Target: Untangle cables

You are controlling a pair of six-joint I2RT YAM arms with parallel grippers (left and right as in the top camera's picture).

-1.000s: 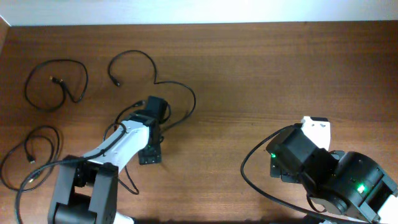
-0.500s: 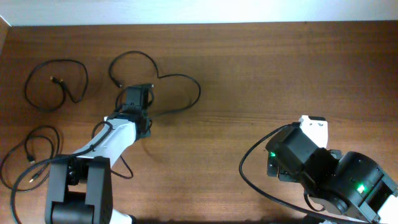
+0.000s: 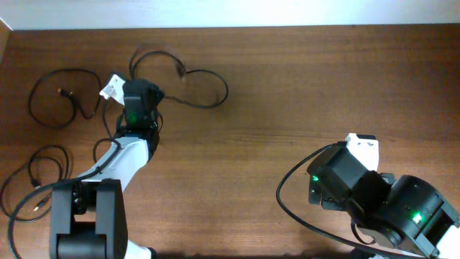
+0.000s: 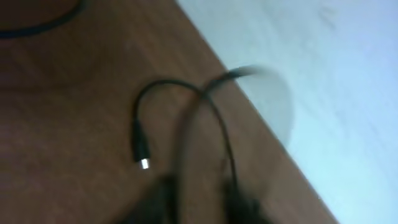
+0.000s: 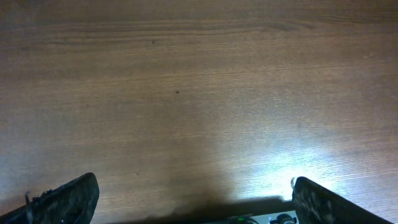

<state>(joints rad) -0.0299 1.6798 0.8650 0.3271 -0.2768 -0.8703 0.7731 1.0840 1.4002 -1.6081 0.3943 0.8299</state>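
Observation:
Three thin black cables lie apart on the left half of the table: one looped at the far left [image 3: 63, 97], one near the left front [image 3: 36, 173], and one [image 3: 198, 86] by the far edge. My left gripper [image 3: 147, 85] is at that far cable's left end. In the blurred left wrist view its fingers [image 4: 165, 199] stand a gap apart around a stretch of the cable. The cable [image 4: 217, 121] curls just ahead, with its silver-tipped plug [image 4: 144, 163] on the wood. My right gripper [image 5: 193, 205] is wide open over bare wood.
The table's far edge [image 4: 249, 106] meets a pale wall just beyond the far cable. The right arm [image 3: 374, 198], with its thick black cord [image 3: 287, 194], fills the front right corner. The left arm's base [image 3: 83, 223] stands at the front left.
My left gripper has swung from mid-table to the far edge and leftward, dragging the far cable's loop with it. Its jaws shut midway and now stand apart. The right arm has not moved.

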